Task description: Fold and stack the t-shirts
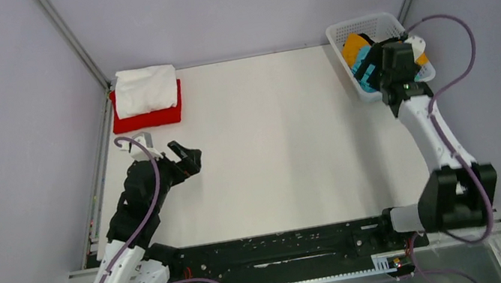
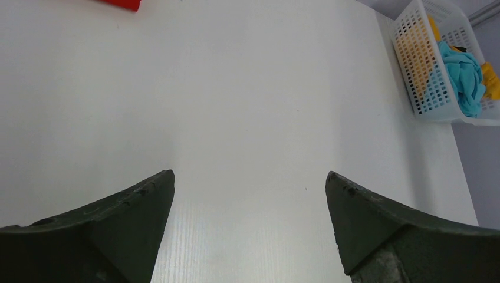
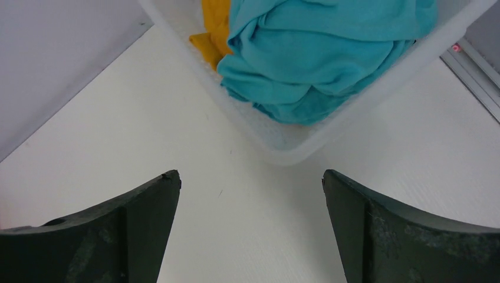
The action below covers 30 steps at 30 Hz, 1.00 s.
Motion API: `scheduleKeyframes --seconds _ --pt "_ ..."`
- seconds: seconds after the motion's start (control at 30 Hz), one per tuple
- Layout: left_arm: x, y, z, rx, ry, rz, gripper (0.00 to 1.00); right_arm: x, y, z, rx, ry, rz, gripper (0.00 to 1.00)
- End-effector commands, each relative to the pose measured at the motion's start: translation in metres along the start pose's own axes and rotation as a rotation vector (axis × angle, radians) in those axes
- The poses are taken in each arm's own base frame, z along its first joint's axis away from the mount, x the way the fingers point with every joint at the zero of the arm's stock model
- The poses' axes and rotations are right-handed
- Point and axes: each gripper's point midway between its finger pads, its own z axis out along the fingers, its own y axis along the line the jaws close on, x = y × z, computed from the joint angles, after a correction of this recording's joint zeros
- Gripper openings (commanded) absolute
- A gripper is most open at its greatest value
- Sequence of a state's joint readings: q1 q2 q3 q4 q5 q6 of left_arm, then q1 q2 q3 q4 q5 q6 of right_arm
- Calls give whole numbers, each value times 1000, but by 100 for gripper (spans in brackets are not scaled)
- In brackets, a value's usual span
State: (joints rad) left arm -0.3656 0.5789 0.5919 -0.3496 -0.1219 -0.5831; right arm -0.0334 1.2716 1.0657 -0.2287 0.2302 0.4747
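T-shirts (image 1: pixel 151 105), four in all, are lying on your one table (image 1: pixel 272 153), and the job is looking about half done. Two are waiting crumpled in the single basket (image 1: pixel 365 23) at the far right corner, the turquoise t-shirt (image 3: pixel 318 53) beside the mustard t-shirt (image 3: pixel 213 29). The white t-shirt (image 1: pixel 146 88) is sitting folded on the red t-shirt (image 1: pixel 149 119) at far left. Your right gripper (image 3: pixel 250 177) is hovering near the basket, spread wide and holding nothing. Your left gripper (image 2: pixel 249 174) is hanging just as wide and empty over the table.
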Motion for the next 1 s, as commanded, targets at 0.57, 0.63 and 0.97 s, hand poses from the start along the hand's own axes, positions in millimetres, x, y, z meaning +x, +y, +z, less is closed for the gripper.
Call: scheduleKeyframes --seconds 0.57,0.63,0.97 --pt "-16 13 13 -111 -37 21 99 2 -5 195 27 293 127 67" --pt "-15 13 14 -114 -34 21 99 -2 -1 198 13 273 132 47" --pt "-17 13 11 -111 -42 16 99 -72 22 154 -56 118 87 0"
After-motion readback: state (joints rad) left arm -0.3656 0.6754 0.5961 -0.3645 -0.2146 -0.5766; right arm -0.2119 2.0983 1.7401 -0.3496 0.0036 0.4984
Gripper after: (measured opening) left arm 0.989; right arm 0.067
